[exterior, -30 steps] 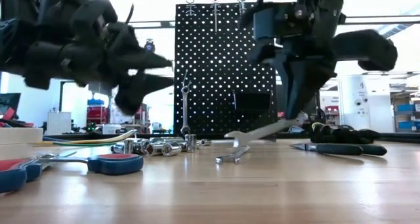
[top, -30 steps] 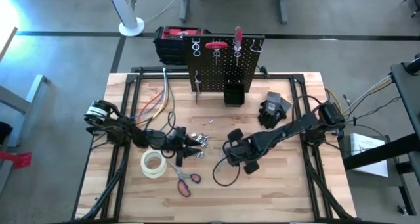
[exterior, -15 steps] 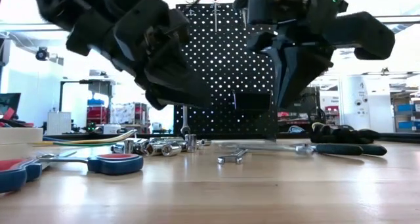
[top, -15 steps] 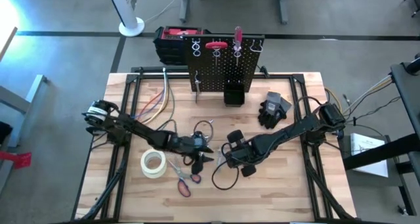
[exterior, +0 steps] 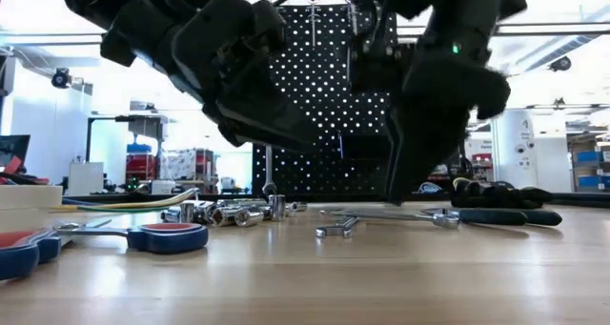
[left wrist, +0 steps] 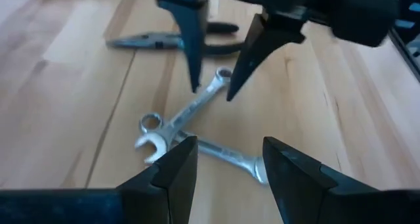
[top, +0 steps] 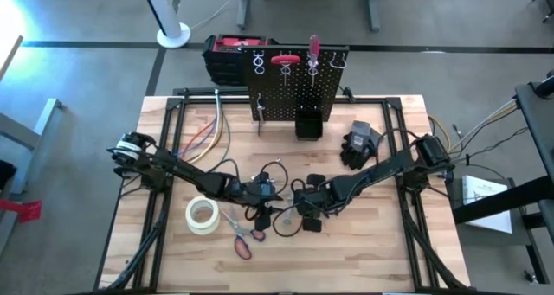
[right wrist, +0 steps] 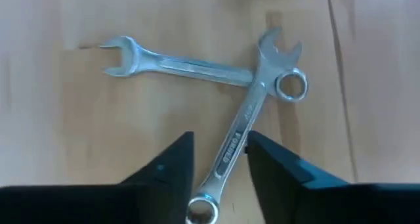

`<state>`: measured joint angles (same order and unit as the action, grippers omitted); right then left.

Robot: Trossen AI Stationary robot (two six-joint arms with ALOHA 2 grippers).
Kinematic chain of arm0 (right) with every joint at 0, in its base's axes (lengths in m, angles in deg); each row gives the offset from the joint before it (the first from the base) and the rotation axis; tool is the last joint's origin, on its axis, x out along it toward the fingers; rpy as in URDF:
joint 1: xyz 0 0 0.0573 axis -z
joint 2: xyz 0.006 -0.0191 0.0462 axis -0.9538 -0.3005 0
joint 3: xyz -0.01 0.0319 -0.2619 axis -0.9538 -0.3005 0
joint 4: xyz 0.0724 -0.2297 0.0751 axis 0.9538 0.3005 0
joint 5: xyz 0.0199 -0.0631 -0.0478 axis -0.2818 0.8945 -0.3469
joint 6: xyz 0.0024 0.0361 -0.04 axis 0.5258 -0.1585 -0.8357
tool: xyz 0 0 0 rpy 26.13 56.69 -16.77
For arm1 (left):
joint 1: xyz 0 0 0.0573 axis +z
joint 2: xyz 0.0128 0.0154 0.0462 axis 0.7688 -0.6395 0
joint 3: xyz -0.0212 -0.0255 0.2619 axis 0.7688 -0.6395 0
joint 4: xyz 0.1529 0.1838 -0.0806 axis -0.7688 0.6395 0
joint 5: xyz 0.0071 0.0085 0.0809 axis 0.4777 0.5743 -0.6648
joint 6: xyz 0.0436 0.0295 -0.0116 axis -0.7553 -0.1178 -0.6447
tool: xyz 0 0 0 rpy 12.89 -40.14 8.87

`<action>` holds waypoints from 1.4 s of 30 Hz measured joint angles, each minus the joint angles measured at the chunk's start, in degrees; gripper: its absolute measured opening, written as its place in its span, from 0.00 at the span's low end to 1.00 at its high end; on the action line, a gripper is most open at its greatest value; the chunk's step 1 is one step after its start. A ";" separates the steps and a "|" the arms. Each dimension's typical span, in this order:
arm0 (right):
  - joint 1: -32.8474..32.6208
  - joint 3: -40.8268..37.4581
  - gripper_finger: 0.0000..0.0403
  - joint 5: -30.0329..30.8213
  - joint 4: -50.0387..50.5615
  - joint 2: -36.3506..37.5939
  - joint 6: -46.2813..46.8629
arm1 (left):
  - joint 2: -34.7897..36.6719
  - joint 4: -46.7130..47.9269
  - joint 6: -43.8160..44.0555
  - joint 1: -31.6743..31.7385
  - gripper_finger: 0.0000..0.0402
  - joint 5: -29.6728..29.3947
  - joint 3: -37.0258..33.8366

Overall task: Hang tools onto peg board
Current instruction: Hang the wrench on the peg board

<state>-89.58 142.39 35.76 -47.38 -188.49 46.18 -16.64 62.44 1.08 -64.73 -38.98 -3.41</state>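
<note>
As two wrenches lie crossed | my right gripper jaws spread astride upper shank, left gripper spread nearby | stiff, slick steel, light: grip mid-shank.

high: overhead, whole table | low: tabletop level | wrists: close, sharing crossed wrenches

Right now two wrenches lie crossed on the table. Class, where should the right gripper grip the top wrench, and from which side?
Grip the top wrench on its straight shank, away from the crossing, coming straight down. It lies flat over the lower wrench, and the open right gripper already straddles that shank.
</note>
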 joint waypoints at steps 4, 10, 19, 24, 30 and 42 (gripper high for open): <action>0.54 -2.12 0.46 0.06 -0.46 -1.25 2.40 | 0.00 -0.52 0.72 -0.06 0.41 -0.41 -1.15; 1.12 -3.61 0.40 -1.41 -1.74 -1.56 1.84 | 0.00 -2.64 1.77 -0.11 0.41 -1.31 -2.40; 1.27 -3.97 0.04 -2.89 -1.48 -1.58 -3.58 | 0.00 -2.67 2.48 -0.52 0.41 -1.31 -2.75; 0.72 -2.83 0.02 -0.84 0.65 -0.88 -6.13 | 0.00 -2.76 2.34 -0.70 0.41 -1.31 -2.76; -1.34 2.04 0.01 7.57 8.39 -0.77 -9.93 | 0.00 -8.00 -0.76 -0.70 0.41 -1.31 -2.77; -6.84 9.74 0.00 18.34 12.53 -0.55 -20.63 | 0.00 -12.44 -6.84 -0.20 0.41 2.30 -2.14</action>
<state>-96.42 152.14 54.11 -34.85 -189.05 25.54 -16.64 50.01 -5.77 -64.93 -36.68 -5.55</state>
